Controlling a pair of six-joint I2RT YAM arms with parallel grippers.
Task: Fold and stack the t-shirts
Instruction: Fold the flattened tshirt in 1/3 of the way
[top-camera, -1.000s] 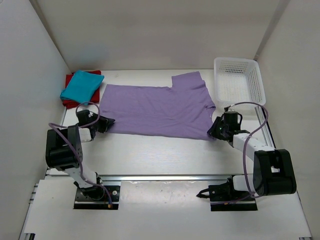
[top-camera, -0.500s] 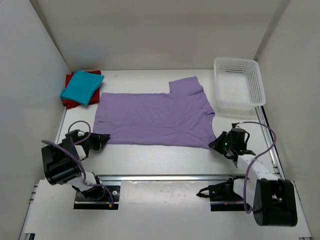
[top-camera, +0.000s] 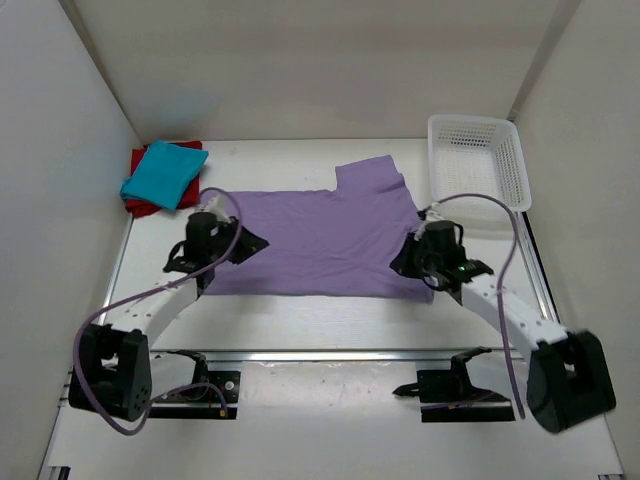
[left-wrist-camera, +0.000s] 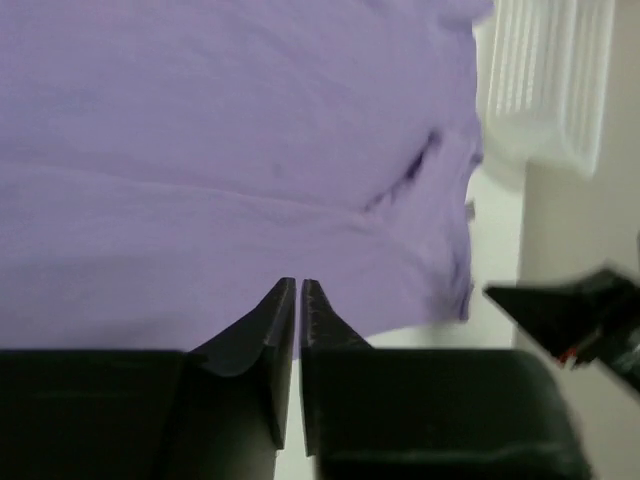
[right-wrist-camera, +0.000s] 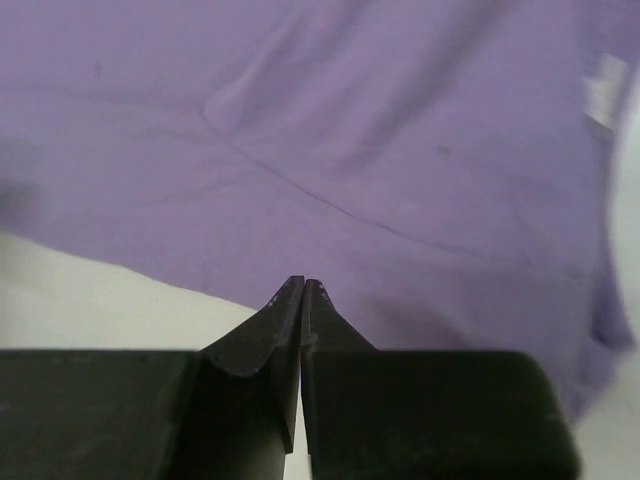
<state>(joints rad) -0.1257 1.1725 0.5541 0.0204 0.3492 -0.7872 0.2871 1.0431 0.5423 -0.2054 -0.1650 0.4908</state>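
The lavender t-shirt (top-camera: 320, 235) lies spread flat on the white table, one sleeve (top-camera: 370, 178) pointing away from me. It fills the left wrist view (left-wrist-camera: 250, 150) and the right wrist view (right-wrist-camera: 350, 130). The teal t-shirt (top-camera: 165, 172) sits folded on the dark red t-shirt (top-camera: 138, 158) at the far left corner. My left gripper (top-camera: 255, 243) (left-wrist-camera: 299, 282) hovers over the lavender shirt's left part, shut, nothing between its fingers. My right gripper (top-camera: 398, 265) (right-wrist-camera: 303, 281) hangs over the shirt's near right hem, shut and empty.
A white lattice basket (top-camera: 478, 168) (left-wrist-camera: 545, 80) stands at the far right, just beyond the shirt's right edge. White walls close in the table on the left, back and right. An aluminium rail (top-camera: 330, 353) runs along the near edge.
Both arms have swung from the shirt's near corners inward, over the cloth. The lavender shirt was first dragged a little nearer and now lies free. Both grippers have closed on nothing.
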